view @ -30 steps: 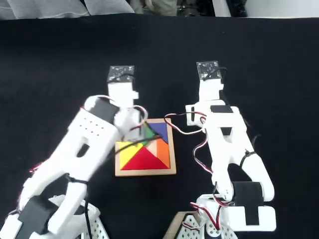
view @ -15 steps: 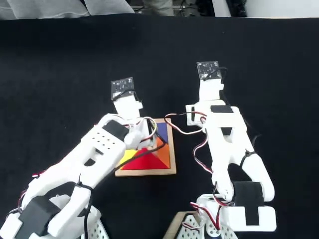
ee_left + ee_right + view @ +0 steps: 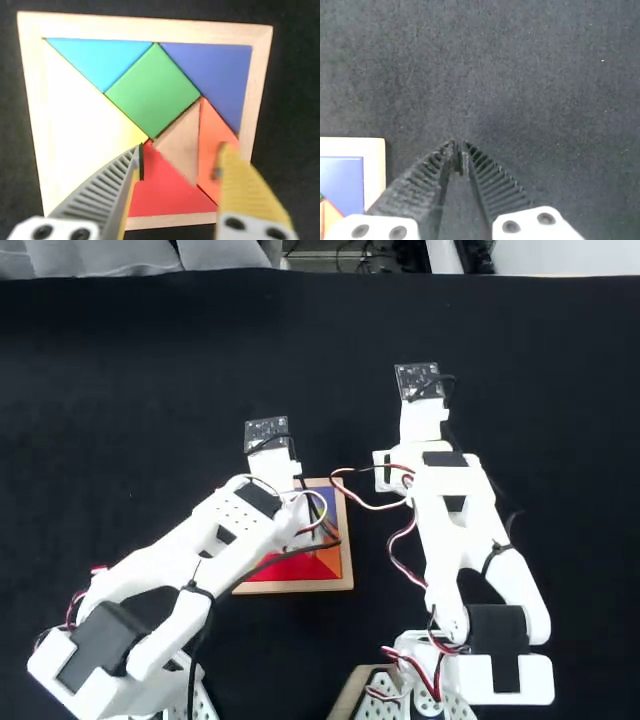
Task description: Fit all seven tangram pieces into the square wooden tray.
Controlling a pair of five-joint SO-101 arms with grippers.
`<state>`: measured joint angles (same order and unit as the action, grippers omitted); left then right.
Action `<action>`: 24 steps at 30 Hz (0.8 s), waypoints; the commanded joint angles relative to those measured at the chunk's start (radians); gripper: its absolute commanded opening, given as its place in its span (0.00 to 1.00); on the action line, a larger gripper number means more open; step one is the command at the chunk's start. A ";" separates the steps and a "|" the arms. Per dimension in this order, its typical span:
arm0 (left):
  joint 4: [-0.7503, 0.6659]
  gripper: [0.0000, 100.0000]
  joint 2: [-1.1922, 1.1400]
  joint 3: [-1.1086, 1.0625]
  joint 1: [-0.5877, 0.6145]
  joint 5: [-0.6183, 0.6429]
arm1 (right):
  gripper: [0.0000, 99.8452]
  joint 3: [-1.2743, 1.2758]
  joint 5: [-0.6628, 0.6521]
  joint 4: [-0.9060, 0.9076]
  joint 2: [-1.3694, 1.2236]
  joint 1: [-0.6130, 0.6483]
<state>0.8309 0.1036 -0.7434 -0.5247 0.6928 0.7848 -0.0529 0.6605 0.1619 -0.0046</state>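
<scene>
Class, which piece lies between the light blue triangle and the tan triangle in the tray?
The green square, touching both, in the left wrist view.

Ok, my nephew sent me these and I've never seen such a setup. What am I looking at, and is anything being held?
These are two white robot arms, the left arm and the right arm, at a table covered with black cloth. The high view looks down on both. The other two pictures come from cameras on the arms' wrists. The left gripper hangs open over a square wooden tray of coloured puzzle pieces and holds nothing. The right gripper is shut and empty, over cloth near the tray.
</scene>
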 commanded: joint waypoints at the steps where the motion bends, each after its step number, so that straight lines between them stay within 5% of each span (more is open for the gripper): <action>1: -0.009 0.30 0.000 0.058 -0.005 0.006 | 0.01 -0.077 0.003 -0.002 0.045 -0.011; 9: 0.026 0.30 0.055 0.067 0.033 -0.017 | 0.01 -0.077 0.002 -0.002 0.045 -0.011; 16: 0.249 0.30 0.371 0.193 0.294 -0.213 | 0.01 -0.077 0.002 -0.002 0.045 -0.009; 24: 0.163 0.29 0.551 0.234 0.607 -0.614 | 0.01 -0.077 0.003 -0.002 0.045 -0.009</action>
<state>1.0733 0.5823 -0.5869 -0.0890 0.2677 0.7848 -0.0529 0.6605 0.1619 -0.0046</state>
